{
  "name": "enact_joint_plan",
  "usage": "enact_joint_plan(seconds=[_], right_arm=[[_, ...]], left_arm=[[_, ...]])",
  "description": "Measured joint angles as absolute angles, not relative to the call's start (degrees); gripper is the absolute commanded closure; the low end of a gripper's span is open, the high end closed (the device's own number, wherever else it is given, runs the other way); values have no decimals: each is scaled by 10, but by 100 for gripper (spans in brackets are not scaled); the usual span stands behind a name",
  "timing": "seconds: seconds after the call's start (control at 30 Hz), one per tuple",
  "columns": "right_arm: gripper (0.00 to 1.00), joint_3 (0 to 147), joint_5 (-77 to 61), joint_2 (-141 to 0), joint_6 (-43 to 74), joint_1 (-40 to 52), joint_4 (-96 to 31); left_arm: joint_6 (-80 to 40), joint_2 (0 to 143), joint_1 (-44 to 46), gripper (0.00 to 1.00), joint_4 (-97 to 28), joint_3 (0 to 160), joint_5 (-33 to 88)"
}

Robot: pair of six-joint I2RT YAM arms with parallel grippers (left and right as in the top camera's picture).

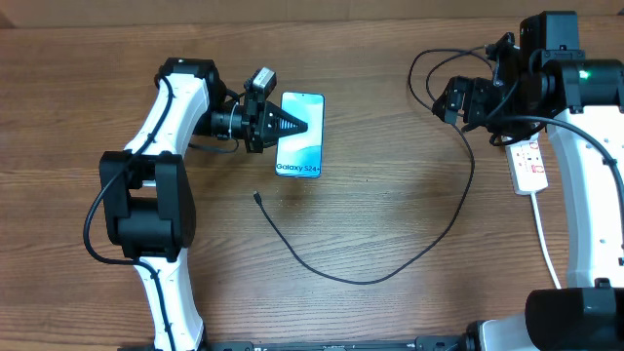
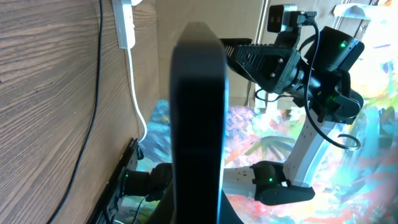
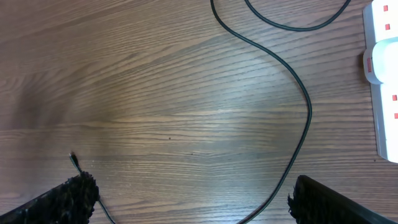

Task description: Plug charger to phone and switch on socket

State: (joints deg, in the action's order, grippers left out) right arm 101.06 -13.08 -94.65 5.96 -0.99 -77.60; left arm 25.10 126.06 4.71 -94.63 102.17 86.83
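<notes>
1. Phones, counted: one. A slim rectangular phone [image 1: 301, 141] with dark edges and a lit light-blue screen is held face up above the brown wooden table [image 1: 390, 195], left of centre.
2. Two black-and-white arms stand at the table, one on each side.
3. The left gripper [image 1: 292, 125] has its jaws closed on the phone. Seen from overhead, its dark tips lie over the phone's left part. They hold the phone.
4. The right gripper [image 3: 193, 193] has its fingers spread wide, with nothing between them. It hangs over bare wood and strands of cable.
5. One long thin black charger cable [image 1: 361, 282] loops across the middle of the table. Its small connector tip [image 1: 255, 196] lies loose just below the phone's lower left corner, apart from it. The other end runs under the right arm, hidden.
6. One white elongated power strip [image 1: 529, 164] with red-marked switches sits at the right, partly under the right arm.
7. One thick white cord [image 1: 541, 234] trails from the power strip toward the near edge.
</notes>
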Motion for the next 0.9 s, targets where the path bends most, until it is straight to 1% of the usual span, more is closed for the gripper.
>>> enact_joint_plan(seconds=[0.47, 0.6, 0.63, 0.67, 0.7, 0.73, 0.83, 0.9], right_arm=[[0, 1011, -133, -947, 60, -10, -775], [0, 1011, -162, -947, 60, -10, -729], [4, 1011, -181, -947, 60, -10, -723], [14, 1011, -203, -947, 60, -10, -720], [21, 1011, -225, -947, 60, -7, -719], [37, 1011, -242, -947, 57, -2, -719], [96, 1010, -265, -949, 47, 31, -720], [96, 1006, -266, -954, 42, 69, -718]], left_arm=[[253, 1261, 35, 96, -954, 1022, 864], [253, 1261, 11, 96, -958, 1022, 866], [253, 1261, 3, 96, -959, 1022, 866], [253, 1261, -6, 96, -959, 1022, 866], [253, 1261, -14, 96, -959, 1022, 866], [253, 1261, -22, 96, -959, 1022, 866], [253, 1261, -49, 96, -959, 1022, 866], [253, 1261, -62, 96, -960, 1022, 866]])
